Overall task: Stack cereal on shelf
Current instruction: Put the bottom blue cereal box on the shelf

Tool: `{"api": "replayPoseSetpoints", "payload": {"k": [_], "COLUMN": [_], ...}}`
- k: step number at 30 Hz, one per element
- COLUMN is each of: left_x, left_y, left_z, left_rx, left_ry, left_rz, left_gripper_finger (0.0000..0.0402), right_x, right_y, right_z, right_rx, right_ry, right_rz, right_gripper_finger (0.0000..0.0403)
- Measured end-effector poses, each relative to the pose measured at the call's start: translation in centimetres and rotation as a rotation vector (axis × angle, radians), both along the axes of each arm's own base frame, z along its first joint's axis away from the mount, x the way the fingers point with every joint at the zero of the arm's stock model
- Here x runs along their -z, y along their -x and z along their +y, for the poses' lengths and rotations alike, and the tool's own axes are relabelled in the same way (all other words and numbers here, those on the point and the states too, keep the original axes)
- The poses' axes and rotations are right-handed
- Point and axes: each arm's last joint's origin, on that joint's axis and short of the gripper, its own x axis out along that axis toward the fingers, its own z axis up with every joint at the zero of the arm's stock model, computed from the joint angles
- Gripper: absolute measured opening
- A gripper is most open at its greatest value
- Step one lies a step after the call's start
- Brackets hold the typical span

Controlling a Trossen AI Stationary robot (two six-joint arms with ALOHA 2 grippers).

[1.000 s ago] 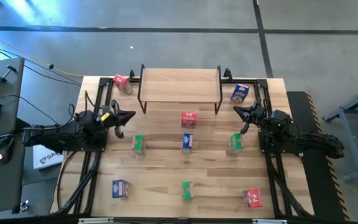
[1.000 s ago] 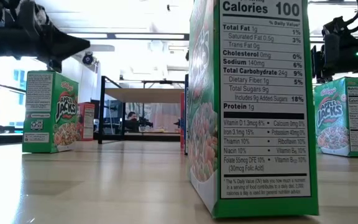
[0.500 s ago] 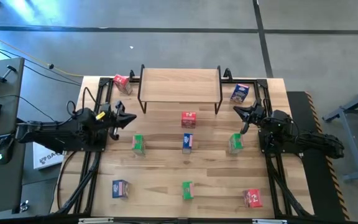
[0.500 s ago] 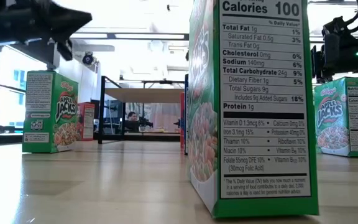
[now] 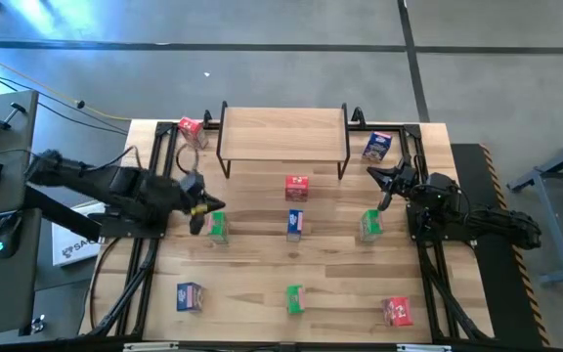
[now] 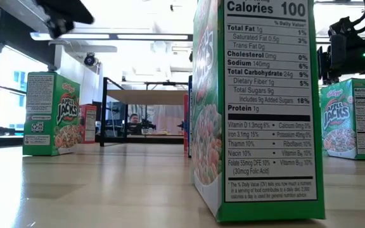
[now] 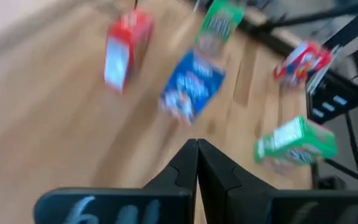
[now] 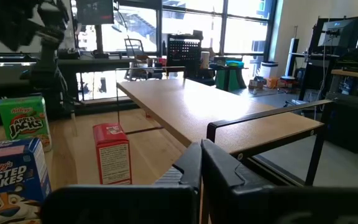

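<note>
Nearest the front edge of the table (image 5: 252, 264) stood a row of three cereal boxes: a blue box (image 5: 190, 296) on the left, a green box (image 5: 294, 298) in the middle and a red box (image 5: 397, 311) on the right.

Farther back came a middle row. The left green box (image 5: 218, 226) stood there, with the left claw (image 5: 206, 208) poised just beside and above it, fingers pressed together and holding nothing. A central blue box (image 5: 295, 224) stood in line with it, and a right green box (image 5: 369, 225) beyond that.

The right claw (image 5: 389, 179) hung near the right green box, slightly farther back, its fingers also closed and empty.

A red box (image 5: 297, 188) stood just in front of the shelf (image 5: 283, 132), whose light wooden top carried no boxes. Level with the shelf, a tilted red box (image 5: 193, 130) lay at its left end and another blue box (image 5: 377, 147) at its right end, both on the table.
</note>
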Motion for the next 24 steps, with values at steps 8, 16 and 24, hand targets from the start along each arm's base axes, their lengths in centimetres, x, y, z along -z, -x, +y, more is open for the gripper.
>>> {"api": "replayPoseSetpoints", "payload": {"k": [8,16,24], "left_x": [-2.0,-1.7,-3.2], "left_y": [-1.8,-5.4,-7.1], "left_z": [-5.8,-12.6,-16.8], "left_rx": [-0.213,-0.276,-0.389], "left_ry": [0.435,0.737,0.744], "left_rz": [0.279,0.599,0.772], "left_gripper_finger": [0.0002,0.0053,0.0133], "right_x": [0.0,0.0,0.0], "right_y": [0.0,0.0,0.0], "right_z": [0.0,0.0,0.0], "right_rx": [0.000,0.000,0.000], "right_ry": [0.000,0.000,0.000], "right_rz": [0.000,0.000,0.000], "right_gripper_finger": [0.0000,0.0000,0.0000]}}
